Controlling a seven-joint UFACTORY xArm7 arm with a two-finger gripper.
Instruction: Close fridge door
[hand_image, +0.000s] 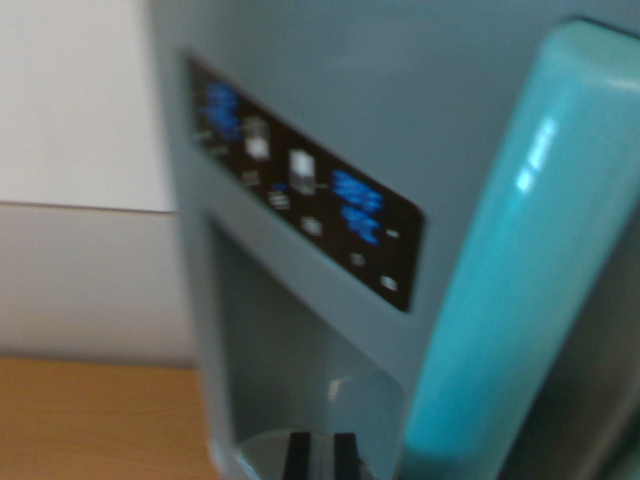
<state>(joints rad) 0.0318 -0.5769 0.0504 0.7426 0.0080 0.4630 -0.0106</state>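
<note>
A pale grey-green toy fridge door (400, 110) fills most of the wrist view, blurred by motion. A black control panel (305, 190) with blue and white markings slants across it. Below the panel is a recessed dispenser niche (290, 370). A glossy teal handle (520, 270) runs diagonally up the wrist view's right. Two dark fingertips of my gripper (321, 457) poke up at the bottom edge, close together with a thin gap, in front of the niche. Nothing shows between them. Whether they touch the door is unclear.
A white wall (80, 100) stands behind the fridge on the wrist view's left, with a slightly darker panel below it. A wooden tabletop (95, 420) lies at the bottom left, beside the fridge's edge.
</note>
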